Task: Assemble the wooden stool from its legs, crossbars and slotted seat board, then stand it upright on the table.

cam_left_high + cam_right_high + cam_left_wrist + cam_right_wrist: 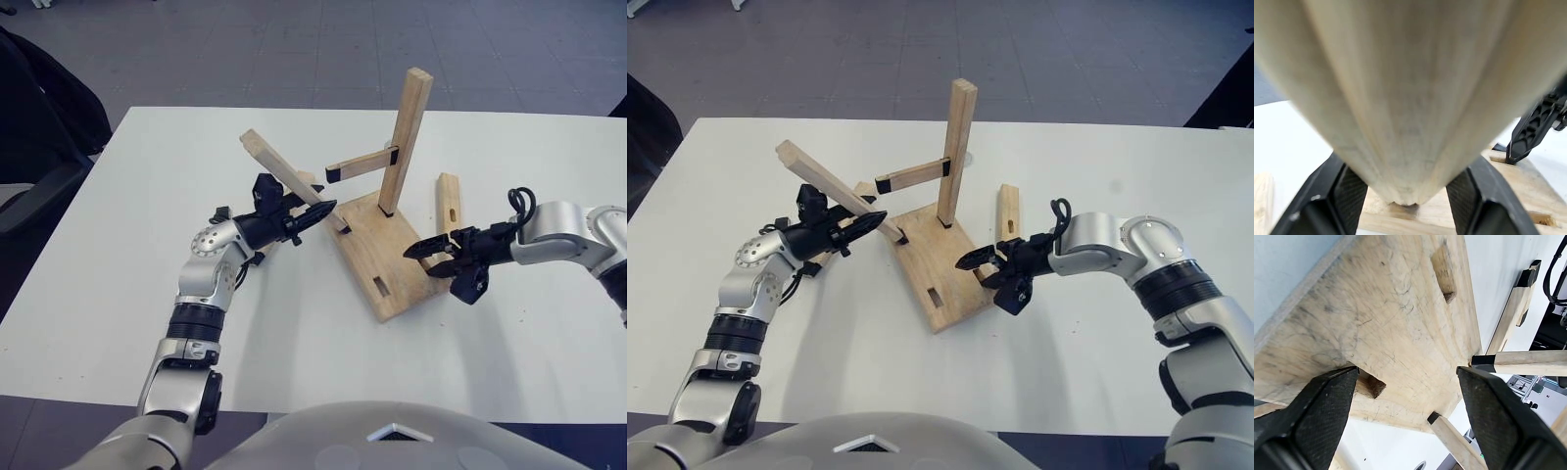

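Status: assembly part done. The seat board (370,245) lies flat on the table (147,294), slots facing up.

1. The upright leg (407,132) stands in the board's far slot. A crossbar (361,164) juts from its side toward the robot's left, and its free end is unsupported.
2. The left gripper (309,217) is closed around a tilted leg (274,162). Its fingers (1349,193) press both faces of the wood. The leg's lower end touches the board's far-left corner. I cannot tell whether it has entered a slot.
3. The right gripper (431,264) is spread wide at the board's right edge, with both fingers (1322,406) over the board's top face. I cannot tell if either finger touches it.
4. A loose leg (448,196) lies on the table just beside the board's right edge. One slot (380,285) near the front edge is empty.

Likely faults from here:
- Jamming: the tilted leg may bind if it is pushed into its slot before being raised square.
- Board shift: with the right gripper not clamped, sideways force from the left arm could slide or lift the board.
- Toppling: any jolt to the board could rock the upright leg out of its slot.
- Collision: as the tilted leg is raised, it may strike the crossbar's free end instead of mating with it.
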Action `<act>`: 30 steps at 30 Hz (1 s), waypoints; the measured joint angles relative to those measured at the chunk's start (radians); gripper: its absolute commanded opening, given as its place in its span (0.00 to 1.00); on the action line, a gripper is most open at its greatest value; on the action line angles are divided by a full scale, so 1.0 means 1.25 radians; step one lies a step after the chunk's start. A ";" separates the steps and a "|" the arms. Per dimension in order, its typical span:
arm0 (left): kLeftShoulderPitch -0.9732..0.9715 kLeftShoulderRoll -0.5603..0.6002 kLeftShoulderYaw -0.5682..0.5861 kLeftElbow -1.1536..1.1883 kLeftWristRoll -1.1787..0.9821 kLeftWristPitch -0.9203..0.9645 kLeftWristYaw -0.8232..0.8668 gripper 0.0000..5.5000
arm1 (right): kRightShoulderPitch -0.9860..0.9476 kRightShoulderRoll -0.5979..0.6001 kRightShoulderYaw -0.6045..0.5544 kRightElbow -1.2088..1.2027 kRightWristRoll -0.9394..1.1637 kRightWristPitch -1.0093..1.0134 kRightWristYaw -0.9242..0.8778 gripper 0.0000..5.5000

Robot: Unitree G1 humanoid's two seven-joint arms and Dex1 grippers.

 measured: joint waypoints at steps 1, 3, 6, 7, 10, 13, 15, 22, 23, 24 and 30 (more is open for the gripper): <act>-0.004 0.001 -0.001 0.005 0.003 0.000 -0.002 0.38 | 0.000 0.000 0.000 -0.001 0.000 0.001 0.000 0.67; -0.013 0.007 -0.007 0.022 0.005 -0.006 -0.011 0.37 | 0.002 0.000 0.000 -0.003 0.000 0.006 0.001 0.67; -0.043 0.019 -0.021 0.051 0.020 -0.014 -0.036 0.37 | 0.004 0.000 -0.001 -0.008 0.001 0.013 0.004 0.67; -0.053 0.025 -0.025 0.060 0.021 -0.014 -0.042 0.37 | 0.005 0.000 -0.001 -0.008 0.002 0.014 0.004 0.67; -0.083 0.046 -0.040 0.077 0.036 -0.009 -0.060 0.37 | 0.008 0.000 -0.002 -0.015 0.003 0.021 0.004 0.67; -0.100 0.067 -0.059 0.060 0.046 0.024 -0.071 0.37 | 0.012 0.000 -0.002 -0.018 0.009 0.031 0.006 0.67; -0.104 0.082 -0.069 0.031 0.050 0.067 -0.073 0.37 | 0.016 0.000 -0.004 -0.024 0.010 0.038 0.007 0.67; -0.106 0.118 -0.091 -0.071 0.051 0.213 -0.036 0.37 | 0.026 0.000 -0.007 -0.031 0.026 0.059 0.014 0.67; -0.103 0.117 -0.092 -0.074 0.051 0.215 -0.027 0.37 | 0.026 0.000 -0.007 -0.031 0.028 0.060 0.016 0.67; -0.097 0.115 -0.092 -0.079 0.051 0.215 -0.017 0.37 | 0.027 0.000 -0.007 -0.031 0.030 0.063 0.017 0.67; -0.011 0.101 -0.086 -0.195 0.050 0.243 0.085 0.37 | 0.029 0.000 -0.008 -0.037 0.036 0.072 0.025 0.67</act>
